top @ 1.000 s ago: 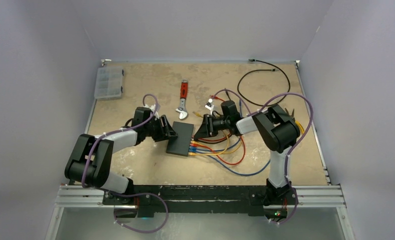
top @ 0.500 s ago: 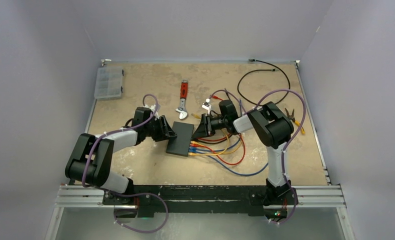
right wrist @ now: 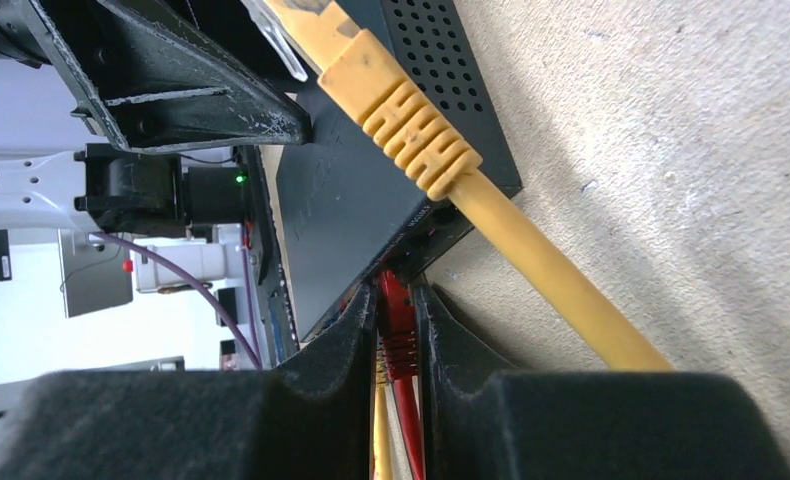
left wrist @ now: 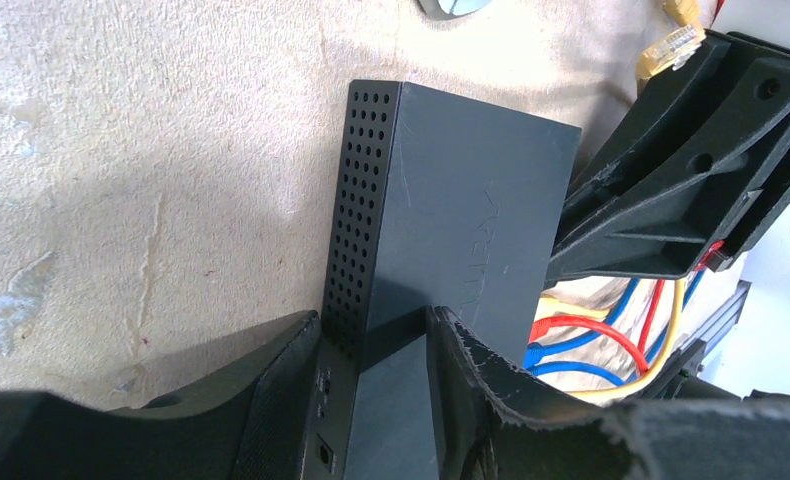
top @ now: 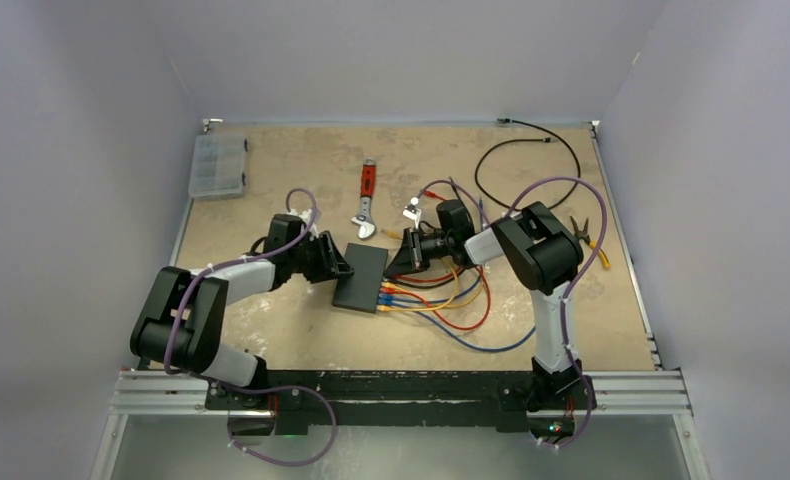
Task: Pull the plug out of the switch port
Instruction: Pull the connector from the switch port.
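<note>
The black switch lies flat mid-table, with red, blue and yellow cables running from its near-right port edge. My left gripper is shut on the switch's far-left end; in the left wrist view its fingers straddle the switch's left edge, one against its side and one on top. My right gripper is at the port edge. In the right wrist view it is shut on the red plug, whose front end meets the switch. A loose yellow plug crosses above.
A red-handled wrench lies just behind the switch. A clear compartment box sits at the far left corner. A black cable loop lies at the far right, and yellow-handled pliers by the right arm.
My right gripper has shifted slightly left, closer to the switch's port edge, and its elbow has swung inward. The left arm and the switch have not moved.
</note>
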